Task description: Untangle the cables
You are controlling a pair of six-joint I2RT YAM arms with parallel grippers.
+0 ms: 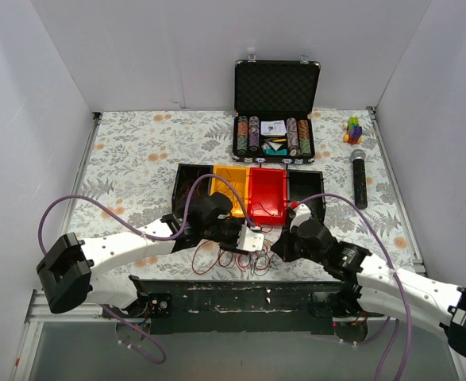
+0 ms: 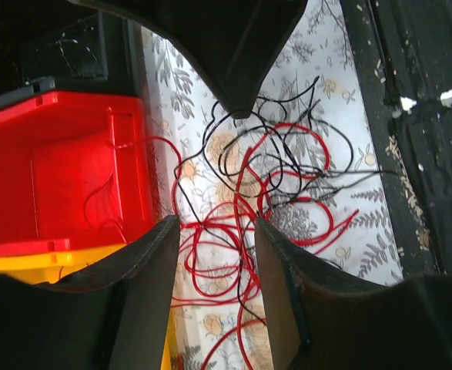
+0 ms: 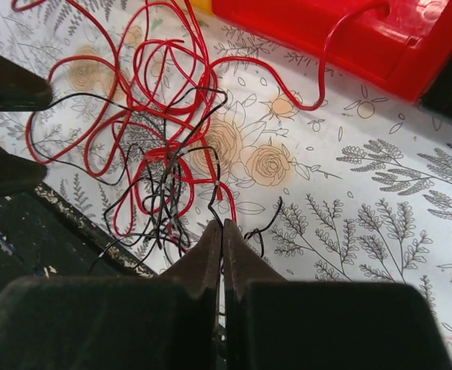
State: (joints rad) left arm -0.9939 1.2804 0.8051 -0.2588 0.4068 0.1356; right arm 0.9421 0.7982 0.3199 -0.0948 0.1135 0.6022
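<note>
Floral-patterned table sheet (image 1: 129,159) under both tools, red plastic bin (image 2: 71,169) just off the left gripper's (image 2: 216,223) side. The nest of thin red and black cables (image 2: 279,177) sprawls straight ahead of its spread, empty fingers. Opposite, the right gripper (image 3: 222,225) is clenched, seemingly pinching a black strand of it. Right looks nearer the bulk. Top view shows only the fringe; the wrist views show every loop.

My left tool (image 2: 215,223), jaws spread, faces the cables, with the red bin (image 2: 64,177) off to its side. The cables (image 2: 272,177) fill the gap to my right tool (image 3: 222,225), pinched on a black strand. The base rail (image 1: 240,298) bounds the near side. Open desk (image 1: 129,159) lies far left.
</note>
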